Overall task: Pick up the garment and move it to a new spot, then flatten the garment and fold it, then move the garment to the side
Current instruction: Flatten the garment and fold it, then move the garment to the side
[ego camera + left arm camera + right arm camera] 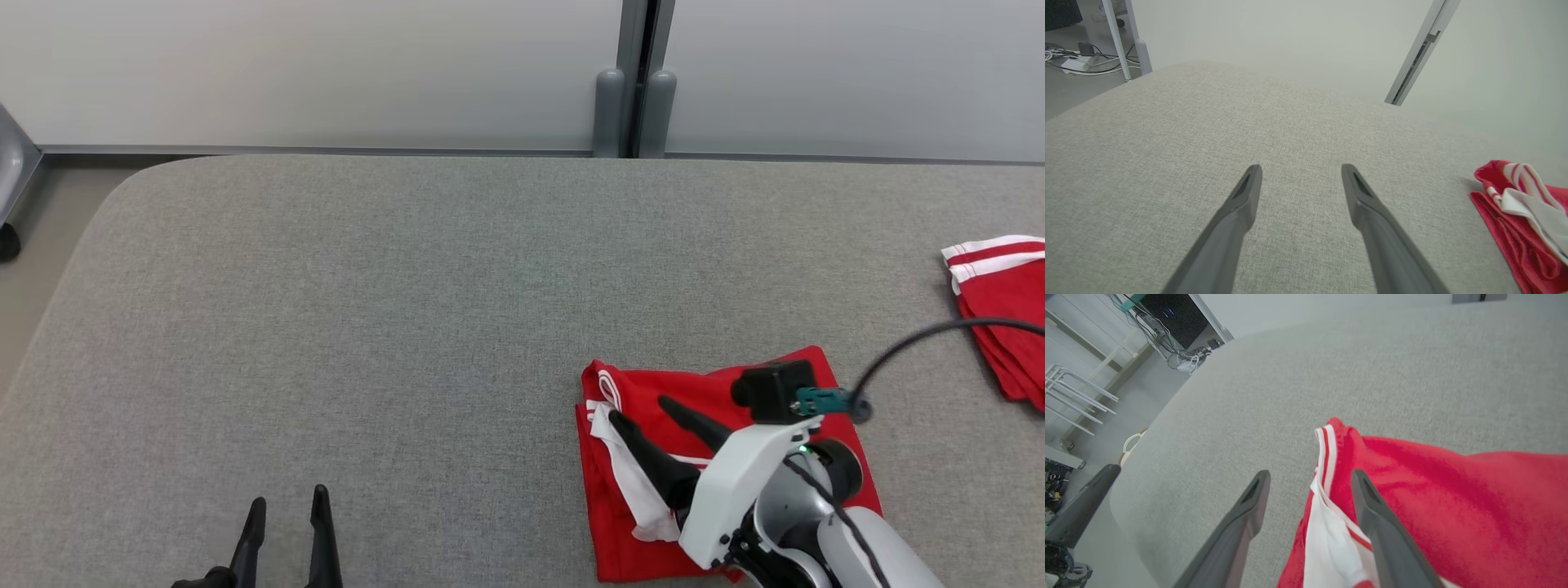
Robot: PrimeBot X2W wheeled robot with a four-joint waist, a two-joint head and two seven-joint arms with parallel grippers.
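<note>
The red garment [645, 390] lies folded on the grey worktop [367, 327], near the front edge and to the robot's right. Its white-striped hem and a white inner layer show along its left side. The right arm covers much of its right half, and its front edge shows just above the head view's bottom edge. In the left wrist view only its striped corner [1506, 228] shows, at the right border.

The right tool [638, 408] is over the garment's left part, released, with its two fingers spread and nothing pinched between them. The right wrist view shows one finger over bare worktop and the other over red cloth [1453, 498], the striped hem between them [1310, 473]. I cannot tell whether the tips touch the cloth.

The left tool [289, 496] is well apart at the lower left, also released, over bare worktop [1301, 167].

A second red, white-striped garment [1008, 310] lies at the right edge, partly cut off and crossed by a dark cable [914, 343].
</note>
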